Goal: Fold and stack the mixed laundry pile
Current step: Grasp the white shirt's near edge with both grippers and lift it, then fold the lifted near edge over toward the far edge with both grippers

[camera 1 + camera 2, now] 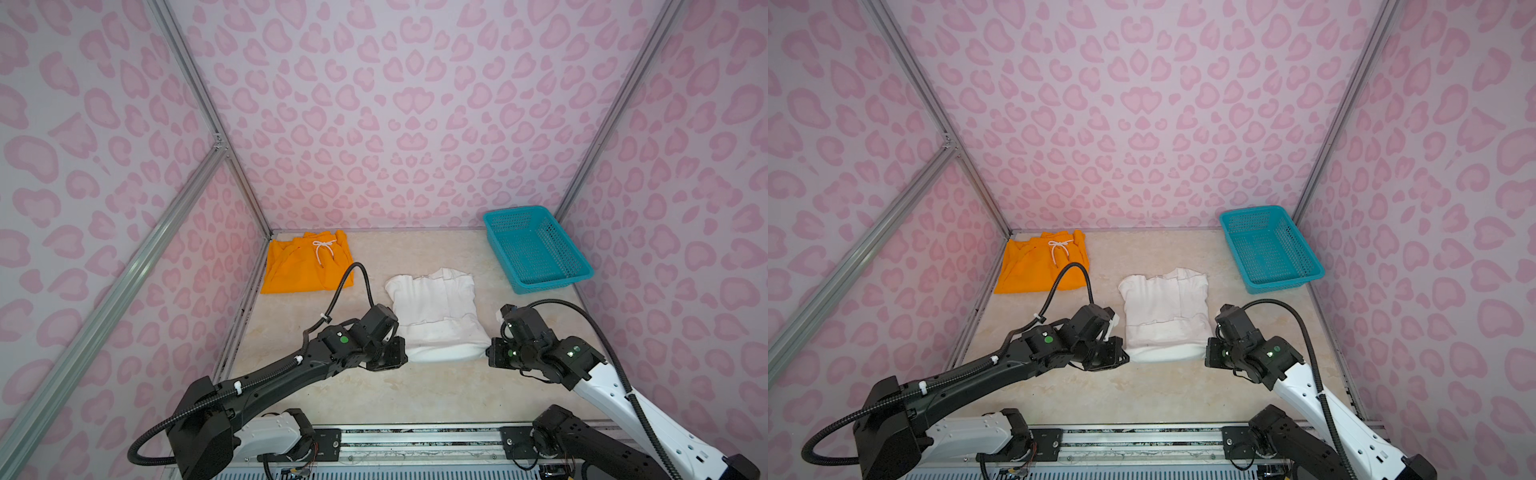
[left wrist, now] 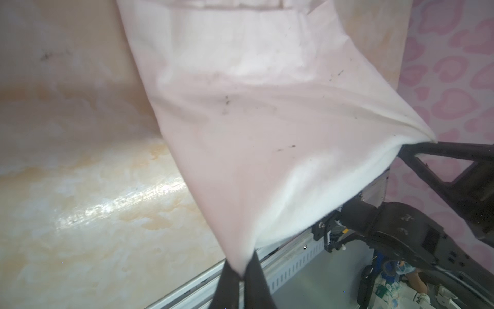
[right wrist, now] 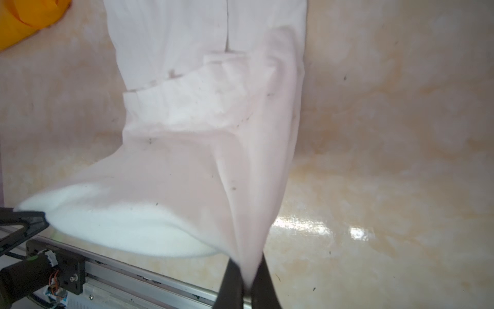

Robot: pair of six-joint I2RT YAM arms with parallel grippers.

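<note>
Here, viewed from the six o'clock edge of the worktop (image 1: 374, 390), one white T-shirt (image 1: 436, 316) lies near the centre. Its sides are turned inward to form a narrow panel, and no print shows on the upper face. The left gripper (image 2: 242, 278) is closed tight on the cloth at the shirt's seven o'clock corner. The right gripper (image 3: 247, 281) is closed tight on the five o'clock corner. Both wrist views show the fabric drawn into taut creases that run to the pinch points, with the near edge raised off the worktop between them.

The symmetric two-corner hold probably serves to keep that edge straight. It could then be carried toward twelve o'clock and laid over the far half, which would halve the panel without skewing it.

One pair of orange shorts (image 1: 305, 268) rests flat at ten o'clock, well apart from the shirt, with its white drawstring (image 1: 323, 249) uppermost. It looks already folded and was likely parked there as the base of the stack. One teal perforated basket (image 1: 555, 283) stands at two o'clock against the far right corner, with nothing in it, out of both arms' working path.

Count: two garments (one shirt, one pair of shorts), one basket, two grippers, both holding the shirt.
</note>
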